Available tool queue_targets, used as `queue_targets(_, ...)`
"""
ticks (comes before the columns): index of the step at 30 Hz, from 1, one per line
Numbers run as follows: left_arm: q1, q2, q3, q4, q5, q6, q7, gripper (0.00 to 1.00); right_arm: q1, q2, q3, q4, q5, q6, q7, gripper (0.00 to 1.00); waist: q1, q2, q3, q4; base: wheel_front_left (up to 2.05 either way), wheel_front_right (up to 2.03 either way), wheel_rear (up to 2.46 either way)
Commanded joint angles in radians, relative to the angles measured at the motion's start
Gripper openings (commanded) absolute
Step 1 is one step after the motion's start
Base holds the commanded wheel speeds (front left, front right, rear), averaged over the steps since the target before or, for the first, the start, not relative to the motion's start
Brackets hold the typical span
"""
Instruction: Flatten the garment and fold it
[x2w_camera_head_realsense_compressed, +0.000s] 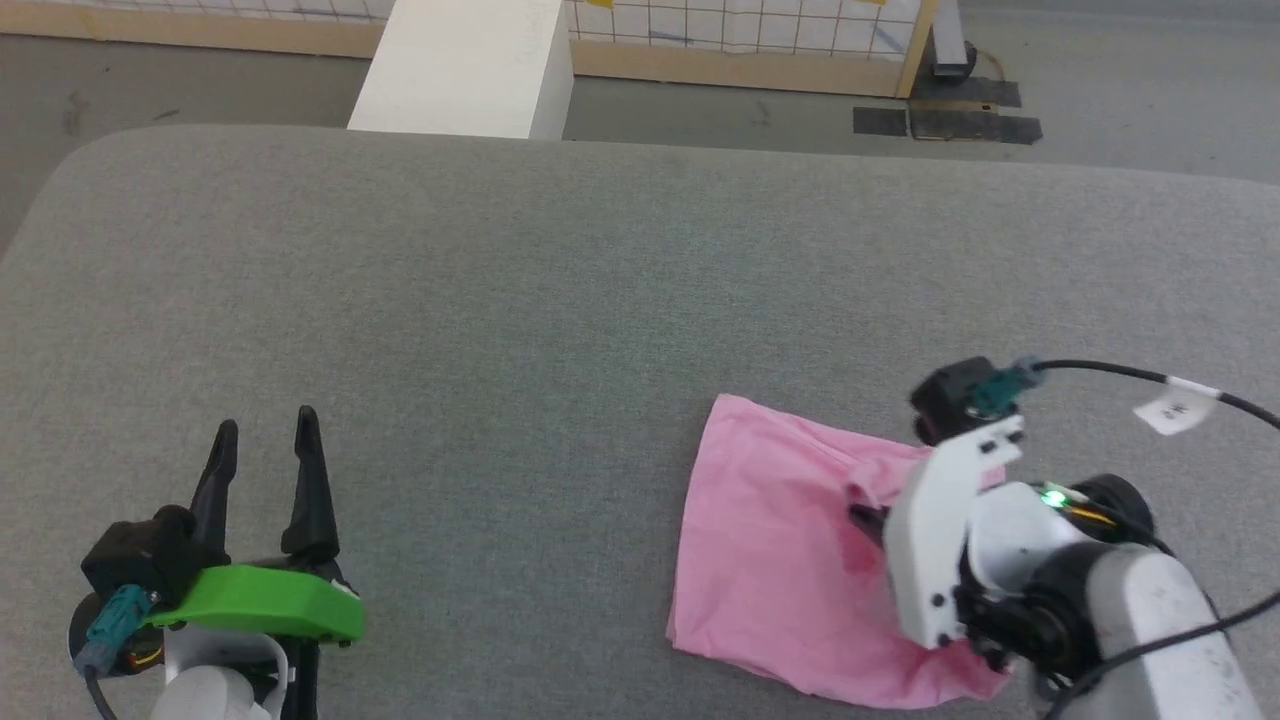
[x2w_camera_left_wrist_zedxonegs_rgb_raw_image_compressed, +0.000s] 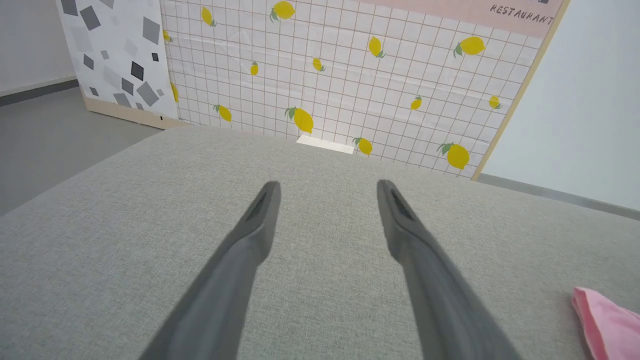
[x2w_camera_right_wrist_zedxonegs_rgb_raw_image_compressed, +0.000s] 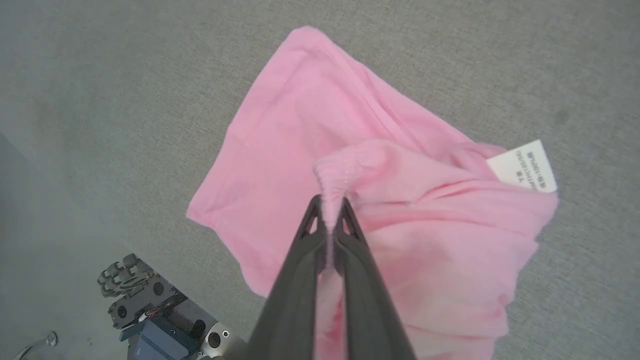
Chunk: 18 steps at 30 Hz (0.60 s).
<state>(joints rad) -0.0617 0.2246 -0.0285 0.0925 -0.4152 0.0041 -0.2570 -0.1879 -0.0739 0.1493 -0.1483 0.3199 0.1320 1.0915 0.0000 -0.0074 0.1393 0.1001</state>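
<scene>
The light pink, thin, wrinkled cloth garment (x2w_camera_head_realsense_compressed: 770, 530) lay on the near right part of the grey fabric-covered cushion (x2w_camera_head_realsense_compressed: 500, 300). It was partly spread, with its far left corner laid flat and its right side bunched into loose folds. A gathered elastic band edge (x2w_camera_right_wrist_zedxonegs_rgb_raw_image_compressed: 340, 167) was pinched between the closed fingers of the right gripper (x2w_camera_right_wrist_zedxonegs_rgb_raw_image_compressed: 329, 210), and the cloth there was drawn up into a small ridge. A small white label (x2w_camera_right_wrist_zedxonegs_rgb_raw_image_compressed: 522, 166) was exposed beside the bunched folds. The left gripper (x2w_camera_head_realsense_compressed: 265, 430) was held over the near left of the cushion, well apart from the garment, with its fingers spread and nothing between them. The cloth was judged to be very light, soft and limp, so that it would drape and crease instead of keeping a shape, and it might be dragged across the textured cushion when pulled. The band was judged the firmest place to be gripped, being thicker than a single layer. A corner or hem on the opposite side could be taken by the free fingers so that the cloth might be stretched flat.
</scene>
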Motion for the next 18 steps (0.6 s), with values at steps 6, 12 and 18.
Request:
queue_targets(6,-0.003,-0.005,-0.013,0.01,-0.01,-0.005,-0.003,1.0,-0.089,0.022,0.11,0.104,0.031,-0.001,-0.1,0.0,0.0,0.0074,0.007,0.035,0.0,0.0,0.0)
queue_targets(12,-0.007,-0.006,-0.016,0.022,-0.018,-0.012,-0.004,1.0,-0.127,0.023,0.186,0.194,0.105,-0.001,-0.211,0.0,0.0,0.0074,0.012,0.061,0.0,0.0,0.0)
queue_targets(18,-0.011,-0.009,-0.018,0.032,-0.023,-0.016,-0.004,1.0,-0.142,0.023,0.245,0.317,0.115,-0.001,-0.291,0.0,0.0,0.0074,0.025,0.07,0.0,0.0,0.0)
